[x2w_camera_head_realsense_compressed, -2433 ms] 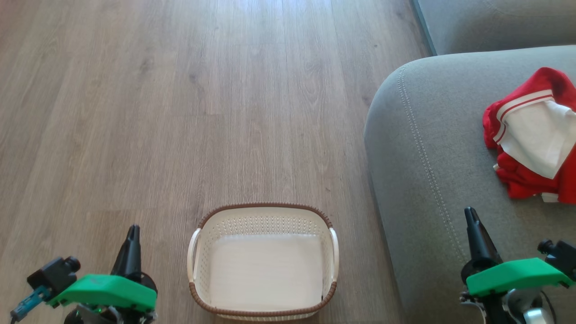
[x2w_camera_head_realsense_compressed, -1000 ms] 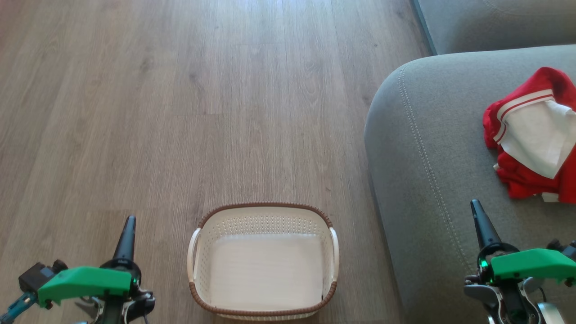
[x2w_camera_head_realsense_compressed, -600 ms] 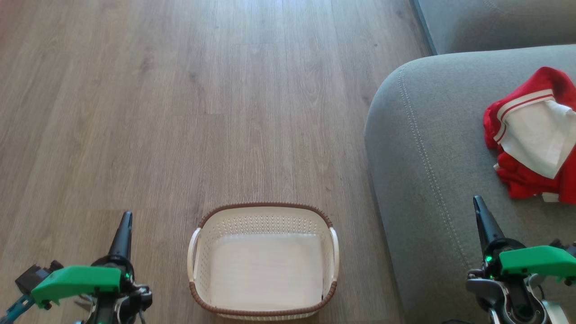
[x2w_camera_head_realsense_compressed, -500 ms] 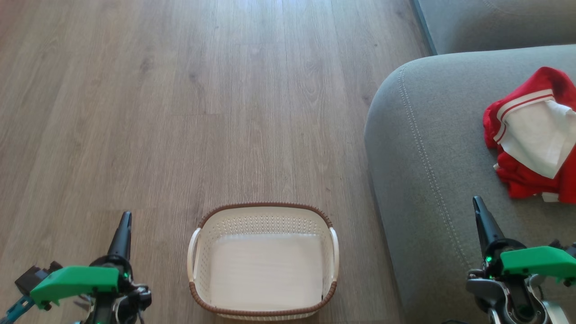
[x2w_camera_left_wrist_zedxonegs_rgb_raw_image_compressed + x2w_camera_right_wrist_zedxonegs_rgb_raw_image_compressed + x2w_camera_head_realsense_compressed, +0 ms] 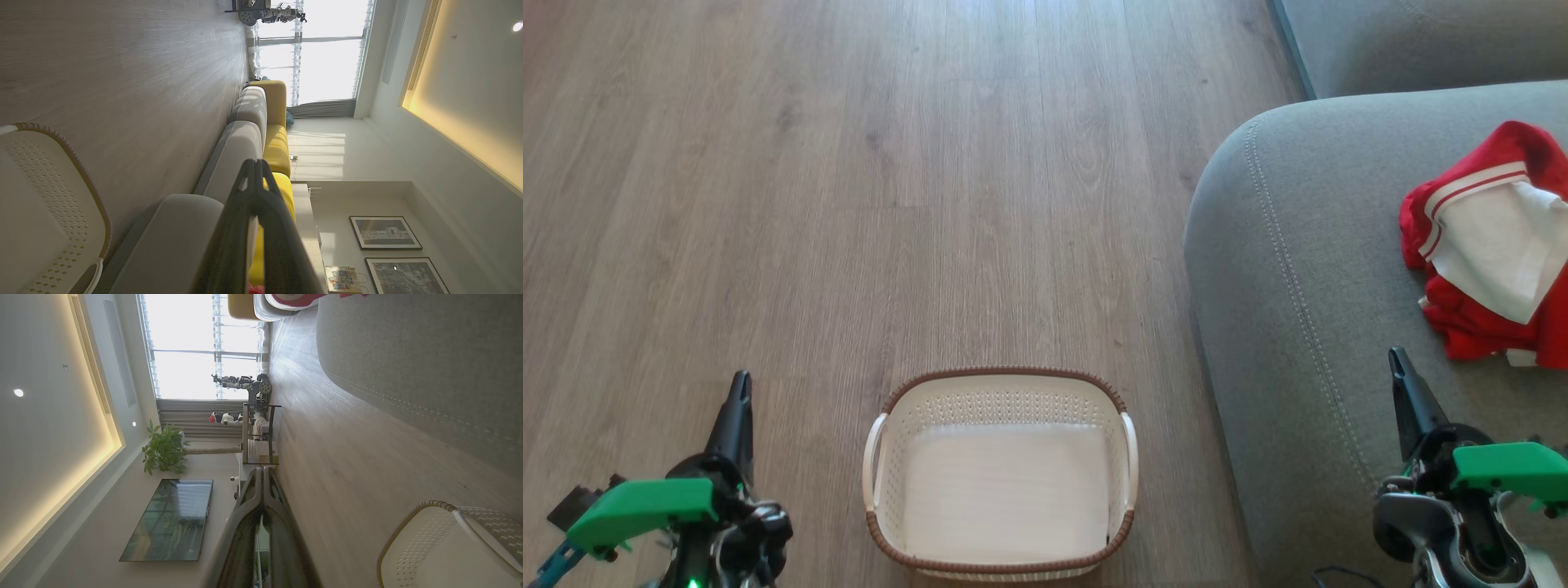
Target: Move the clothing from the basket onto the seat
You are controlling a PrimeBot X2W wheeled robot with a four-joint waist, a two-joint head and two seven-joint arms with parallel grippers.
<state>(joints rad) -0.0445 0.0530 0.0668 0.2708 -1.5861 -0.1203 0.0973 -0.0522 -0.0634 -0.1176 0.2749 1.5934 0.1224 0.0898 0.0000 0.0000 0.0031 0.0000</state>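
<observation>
Lying crumpled on the seat [image 5: 1298,286], the clothing [image 5: 1486,245] looks soft, light and floppy; best pinched at a raised fold or the striped trim; basket [image 5: 1001,374] empty on floor [image 5: 849,204]. Left hand [image 5: 740,379] and right hand [image 5: 1396,354] both closed, holding nothing.

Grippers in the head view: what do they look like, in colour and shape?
The left gripper and right gripper each have long black jaws tapering to a point, a round black hub and a bright green flat cover. A black box and a teal plug sit beside the left one; grey metal parts and a thin black cable show under the right.
</observation>
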